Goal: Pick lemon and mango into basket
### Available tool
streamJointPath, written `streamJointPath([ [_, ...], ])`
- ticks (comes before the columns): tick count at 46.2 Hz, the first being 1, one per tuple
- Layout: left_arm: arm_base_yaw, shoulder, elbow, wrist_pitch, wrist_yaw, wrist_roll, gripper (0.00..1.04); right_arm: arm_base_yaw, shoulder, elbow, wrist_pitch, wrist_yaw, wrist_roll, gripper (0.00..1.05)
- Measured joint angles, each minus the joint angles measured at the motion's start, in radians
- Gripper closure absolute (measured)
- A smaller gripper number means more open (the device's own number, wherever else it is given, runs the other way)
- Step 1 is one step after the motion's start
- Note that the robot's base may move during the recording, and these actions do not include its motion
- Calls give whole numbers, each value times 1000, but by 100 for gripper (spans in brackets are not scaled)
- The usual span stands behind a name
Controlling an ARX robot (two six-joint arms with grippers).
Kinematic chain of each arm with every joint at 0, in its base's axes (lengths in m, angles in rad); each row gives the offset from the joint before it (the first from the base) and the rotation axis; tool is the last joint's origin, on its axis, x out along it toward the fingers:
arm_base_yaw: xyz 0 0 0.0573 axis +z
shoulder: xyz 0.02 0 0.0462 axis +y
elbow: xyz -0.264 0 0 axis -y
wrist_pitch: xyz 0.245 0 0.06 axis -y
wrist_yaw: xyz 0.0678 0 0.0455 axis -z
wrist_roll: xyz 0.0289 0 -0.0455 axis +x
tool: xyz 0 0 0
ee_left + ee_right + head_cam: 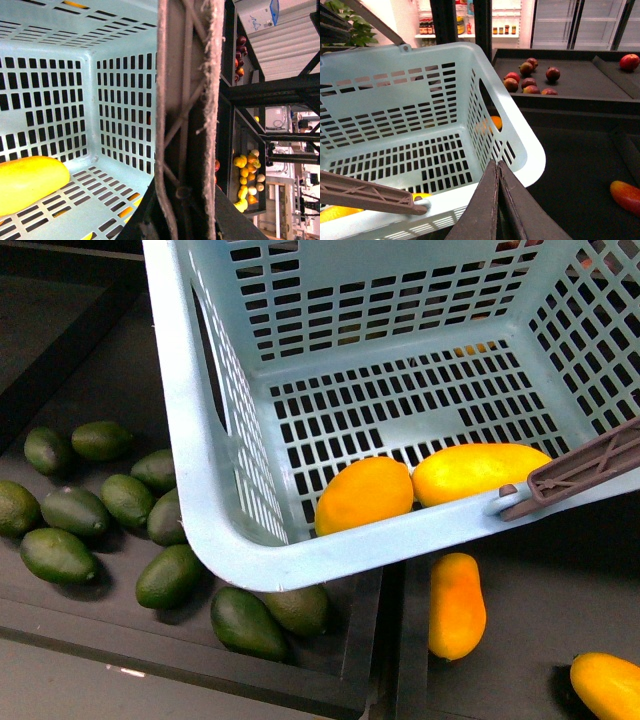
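The light blue basket (215, 490) fills the front view, hanging tilted. On its slotted floor the plump orange lemon (364, 494) lies against the longer yellow mango (480, 472), both by the near wall. My left gripper (180, 200) is shut on the brown basket handle (187, 100); in that view the mango (30, 182) lies on the basket floor (100, 190). My right gripper (497, 167) is shut with nothing in it, just outside the basket rim (530, 155), near the second handle (365, 192). Neither gripper shows in the front view.
Several dark green avocados (60, 555) lie in a black tray under the basket's left side. Two yellow-orange fruits (457, 605) (607, 685) lie on the dark shelf at lower right. Red fruits (527, 80) sit in a tray beyond the basket, and another fruit (626, 196) lies apart.
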Motion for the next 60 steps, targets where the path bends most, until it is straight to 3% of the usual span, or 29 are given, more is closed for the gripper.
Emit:
streamJointPath([
  [9,0,0,0,0,0,0,99,0,-54,0,-55,0,0,103],
  [14,0,0,0,0,2,0,99,0,-203,0,-221,0,0,103],
  [29,0,0,0,0,0,1,99,0,-224,0,-230,1,0,103],
  [49,0,0,0,0,0,0,99,0,-225,0,-230,0,-2,46],
  [60,0,0,0,0,2,0,99,0,-225,0,-230,2,-1,9],
])
